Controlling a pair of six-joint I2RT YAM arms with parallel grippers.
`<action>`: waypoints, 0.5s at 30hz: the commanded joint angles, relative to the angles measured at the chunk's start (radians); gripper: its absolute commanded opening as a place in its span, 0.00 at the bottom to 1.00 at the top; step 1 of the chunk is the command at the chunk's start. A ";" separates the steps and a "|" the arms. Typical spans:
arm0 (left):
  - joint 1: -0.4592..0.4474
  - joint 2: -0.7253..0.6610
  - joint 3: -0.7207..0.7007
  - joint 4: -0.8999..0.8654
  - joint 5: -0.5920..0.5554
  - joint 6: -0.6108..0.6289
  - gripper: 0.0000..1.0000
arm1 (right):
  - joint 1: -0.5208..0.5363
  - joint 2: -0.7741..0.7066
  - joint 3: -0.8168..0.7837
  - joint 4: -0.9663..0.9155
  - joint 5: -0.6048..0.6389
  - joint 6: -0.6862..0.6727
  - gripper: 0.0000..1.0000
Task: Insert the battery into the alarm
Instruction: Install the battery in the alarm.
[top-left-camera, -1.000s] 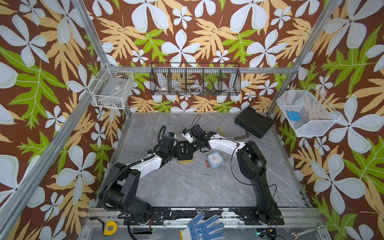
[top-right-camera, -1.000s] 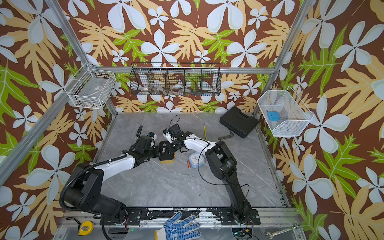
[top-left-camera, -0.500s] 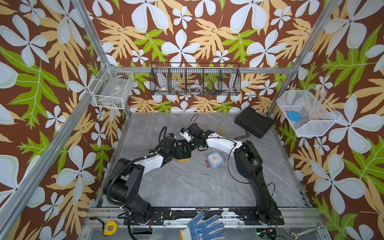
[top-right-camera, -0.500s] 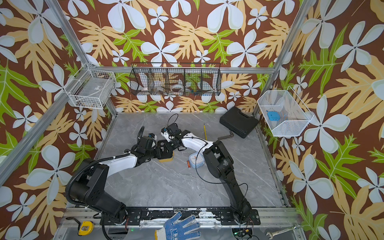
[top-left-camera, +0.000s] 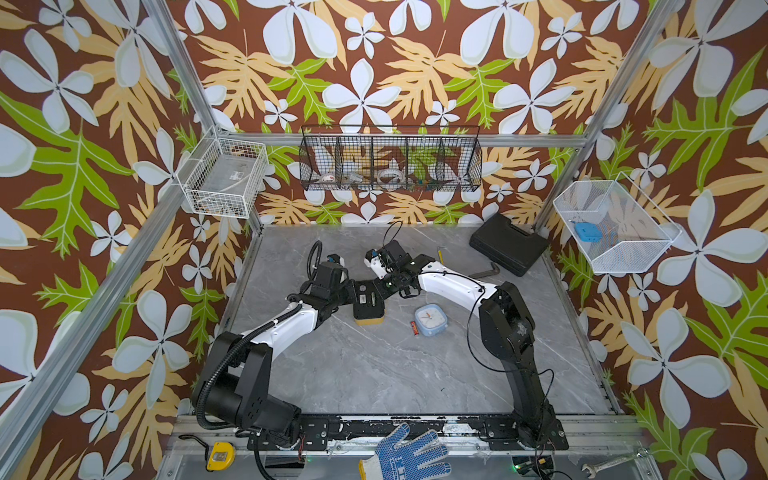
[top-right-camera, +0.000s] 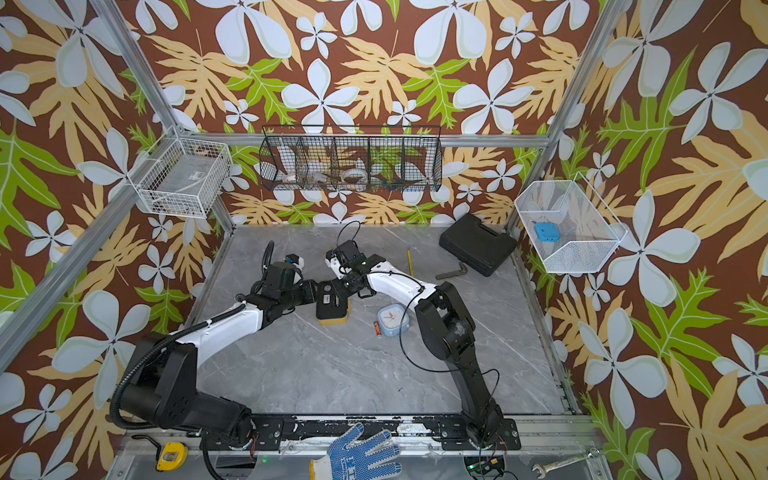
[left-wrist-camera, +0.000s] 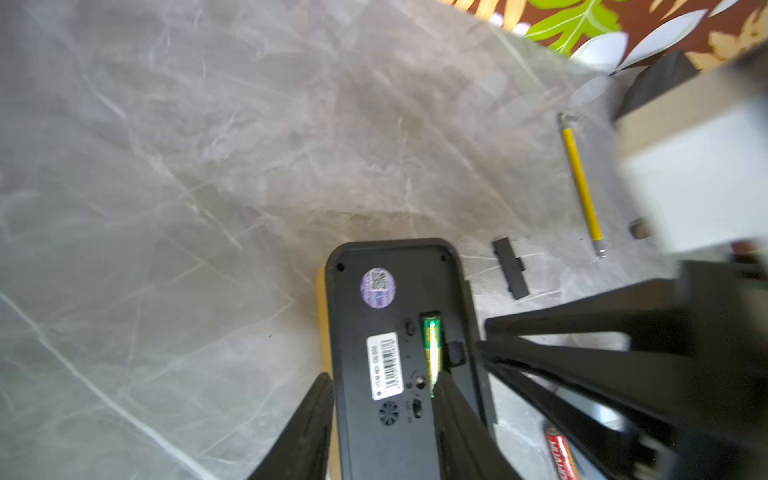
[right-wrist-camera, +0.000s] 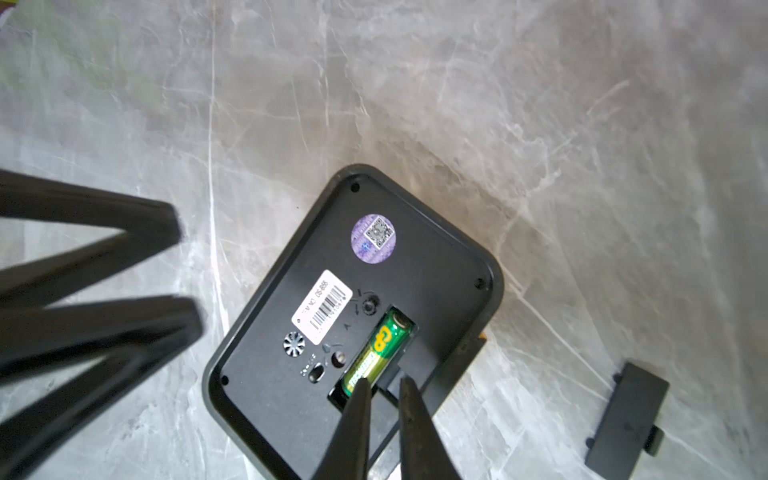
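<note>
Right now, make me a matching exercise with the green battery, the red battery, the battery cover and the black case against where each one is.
Things: 1 green battery; 2 red battery; 3 battery cover; 4 black case.
Places: A detached, on the table just beside the alarm; B in the alarm's open compartment; C beside the blue clock; D at the table's far edge.
Pairs: 1-B, 2-C, 3-A, 4-D.

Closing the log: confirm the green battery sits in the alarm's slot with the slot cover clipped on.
The green battery does sit in the alarm's slot, but the slot cover is off, lying on the table apart from it; the right wrist view shows this.
</note>
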 joint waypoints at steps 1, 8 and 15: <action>0.005 0.025 -0.015 -0.015 0.006 0.014 0.41 | 0.002 -0.002 0.012 0.022 -0.005 0.026 0.19; 0.007 0.078 -0.054 0.046 0.040 -0.004 0.37 | 0.002 0.050 0.036 0.034 0.022 0.030 0.24; 0.006 0.099 -0.068 0.063 0.060 -0.013 0.31 | 0.002 0.097 0.062 0.028 0.041 0.024 0.25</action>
